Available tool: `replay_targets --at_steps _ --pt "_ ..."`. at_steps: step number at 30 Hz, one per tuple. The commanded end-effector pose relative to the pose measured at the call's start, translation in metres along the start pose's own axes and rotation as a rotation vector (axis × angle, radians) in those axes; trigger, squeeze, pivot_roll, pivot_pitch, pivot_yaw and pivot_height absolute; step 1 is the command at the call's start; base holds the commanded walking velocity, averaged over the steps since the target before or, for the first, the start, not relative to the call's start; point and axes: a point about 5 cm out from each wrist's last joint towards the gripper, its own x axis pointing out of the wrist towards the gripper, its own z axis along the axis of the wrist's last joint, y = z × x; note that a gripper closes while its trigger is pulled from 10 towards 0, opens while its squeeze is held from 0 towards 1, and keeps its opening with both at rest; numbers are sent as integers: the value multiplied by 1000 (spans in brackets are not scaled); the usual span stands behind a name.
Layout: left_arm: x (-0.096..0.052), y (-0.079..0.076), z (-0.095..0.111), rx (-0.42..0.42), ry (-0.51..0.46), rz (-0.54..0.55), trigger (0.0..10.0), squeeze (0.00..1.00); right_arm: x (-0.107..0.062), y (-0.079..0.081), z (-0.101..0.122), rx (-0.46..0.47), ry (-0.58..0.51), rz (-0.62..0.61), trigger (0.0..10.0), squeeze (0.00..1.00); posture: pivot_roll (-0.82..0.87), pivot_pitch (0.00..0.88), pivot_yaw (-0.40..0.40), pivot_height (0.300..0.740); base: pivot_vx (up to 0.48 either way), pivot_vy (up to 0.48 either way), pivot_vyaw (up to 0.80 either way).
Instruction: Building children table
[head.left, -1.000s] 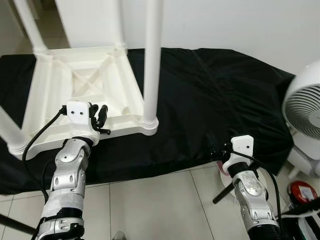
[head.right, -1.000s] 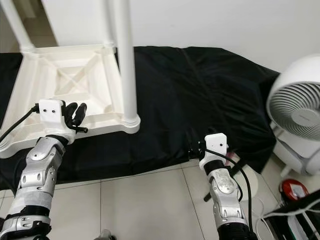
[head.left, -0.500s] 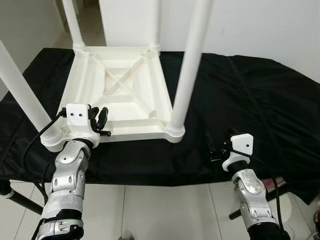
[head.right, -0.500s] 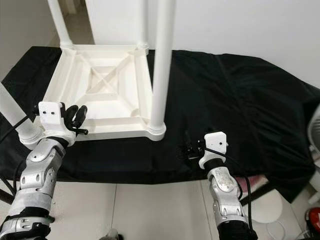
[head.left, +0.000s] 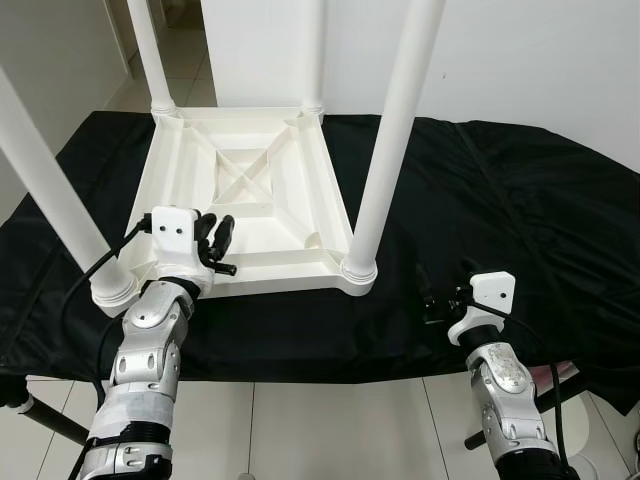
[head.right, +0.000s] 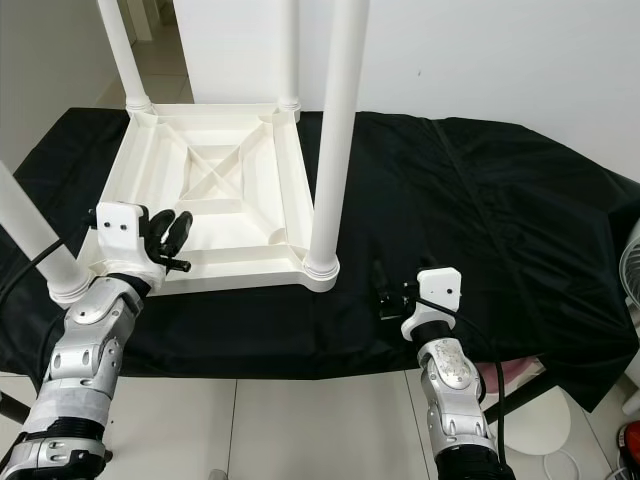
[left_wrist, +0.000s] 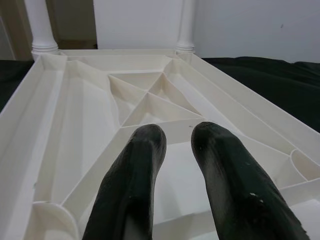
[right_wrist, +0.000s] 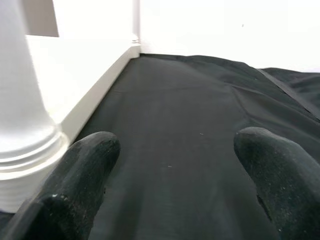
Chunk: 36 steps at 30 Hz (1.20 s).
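A white plastic children's table (head.left: 250, 190) lies upside down on a black cloth (head.left: 500, 200), with its legs pointing up. The near right leg (head.left: 395, 130) and near left leg (head.left: 50, 190) rise close to me. My left gripper (head.left: 215, 232) hovers over the table's near rim, fingers (left_wrist: 142, 150) almost together with nothing between them. The wrist view looks along them into the ribbed underside (left_wrist: 145, 100). My right gripper (head.left: 428, 298) is open low over the bare cloth (right_wrist: 180, 115), just right of the near right leg's base (right_wrist: 25, 140).
The cloth-covered surface ends at a front edge (head.left: 300, 350) just before my arms, with tiled floor (head.left: 330, 420) below. A white wall (head.left: 540, 60) stands behind. A pink object (head.right: 500, 378) and a fan's edge (head.right: 633, 265) sit low right. A black stand leg (head.left: 40, 420) is low left.
The camera has swung left and back, so the table now sits further right, though still left of centre, and the fan has slid out to the right. Both grippers keep the same pose.
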Motion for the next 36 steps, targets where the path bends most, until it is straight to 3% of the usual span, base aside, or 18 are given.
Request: replay_targets --at_steps 1,7,13,36 --pt "-2 2 -2 -5 5 4 10000 0 -2 1 -2 3 2 2 10000 0 69 67 -29 740 0 0 0" --pt "-2 -2 -7 -33 37 -10 10000 0 -4 -1 -3 -18 2 -11 10000 0 67 62 -25 740 0 0 0" --pt "-1 -5 -9 -27 44 -18 10000 0 -6 -2 -4 -15 4 -19 10000 0 63 54 -28 740 0 476 0" --pt "-4 -19 -10 25 30 -96 10000 0 -14 -15 -5 2 6 -67 10000 0 55 62 -34 740 0 0 139"
